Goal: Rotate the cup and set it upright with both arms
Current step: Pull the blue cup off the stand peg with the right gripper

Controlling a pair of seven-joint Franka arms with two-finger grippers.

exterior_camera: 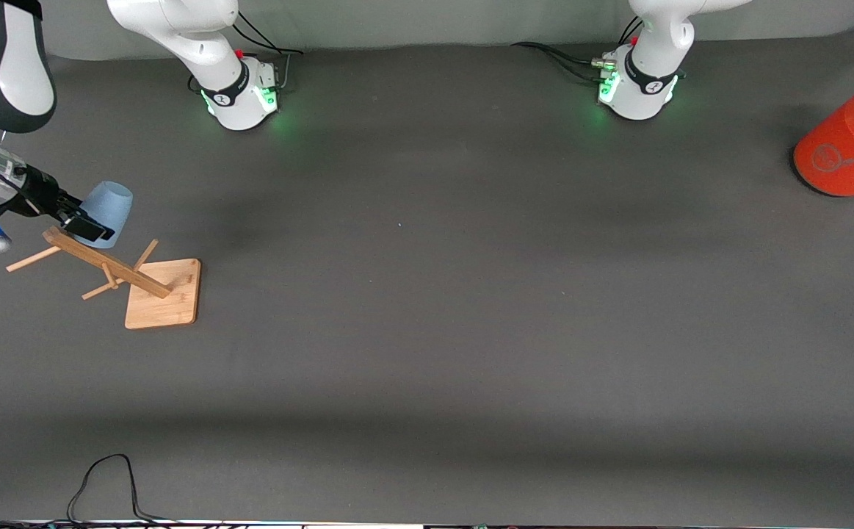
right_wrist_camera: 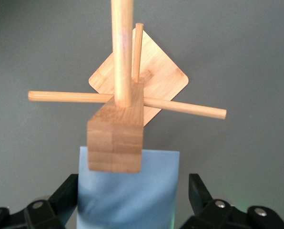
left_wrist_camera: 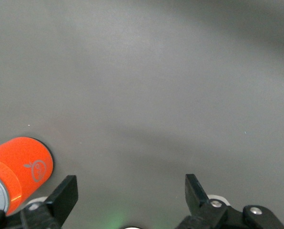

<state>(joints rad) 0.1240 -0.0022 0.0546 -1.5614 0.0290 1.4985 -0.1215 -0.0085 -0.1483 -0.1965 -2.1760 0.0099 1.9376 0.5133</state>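
Observation:
The pale-blue cup (exterior_camera: 109, 206) is by the top of the wooden rack (exterior_camera: 164, 294) at the right arm's end of the table, its narrow closed end up. My right gripper (exterior_camera: 89, 224) is at the cup. In the right wrist view the cup (right_wrist_camera: 127, 195) fills the space between my right gripper's (right_wrist_camera: 132, 186) open fingers, with a small gap at one finger; the rack's post top (right_wrist_camera: 116, 143) hides part of it. My left gripper (left_wrist_camera: 130, 183) is open and empty above bare table near the orange cylinder (left_wrist_camera: 18, 167).
The rack's pegs (exterior_camera: 30, 258) stick out sideways from its post, and its square base rests on the mat. The big orange cylinder (exterior_camera: 841, 150) with a grey top stands at the left arm's end. A black cable (exterior_camera: 103, 477) lies at the table's near edge.

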